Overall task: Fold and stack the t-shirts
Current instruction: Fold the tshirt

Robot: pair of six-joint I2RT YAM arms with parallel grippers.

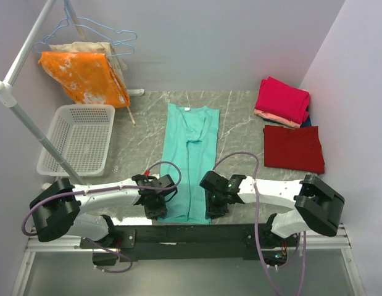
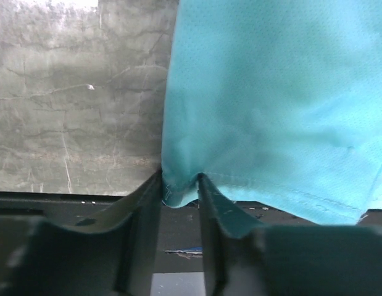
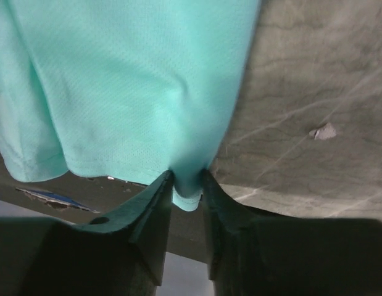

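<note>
- The long teal cotton t-shirt (image 1: pixel 189 154), folded into a narrow strip, lies flat down the middle of the grey marbled table (image 1: pixel 240 120), with its collar at the far end and its hem at the near edge.
- The left gripper (image 2: pixel 179 185) is clenched on the hem's left corner, cloth bunched between its fingers.
- The right gripper (image 3: pixel 187 184) pinches the hem's right corner in the same way.
- At far right, a folded magenta-pink t-shirt (image 1: pixel 282 98) sits on a salmon t-shirt (image 1: pixel 272 116); a dark red folded t-shirt (image 1: pixel 294 148) lies just in front of them.
- A white plastic mesh basket (image 1: pixel 79 139) stands at left.
</note>
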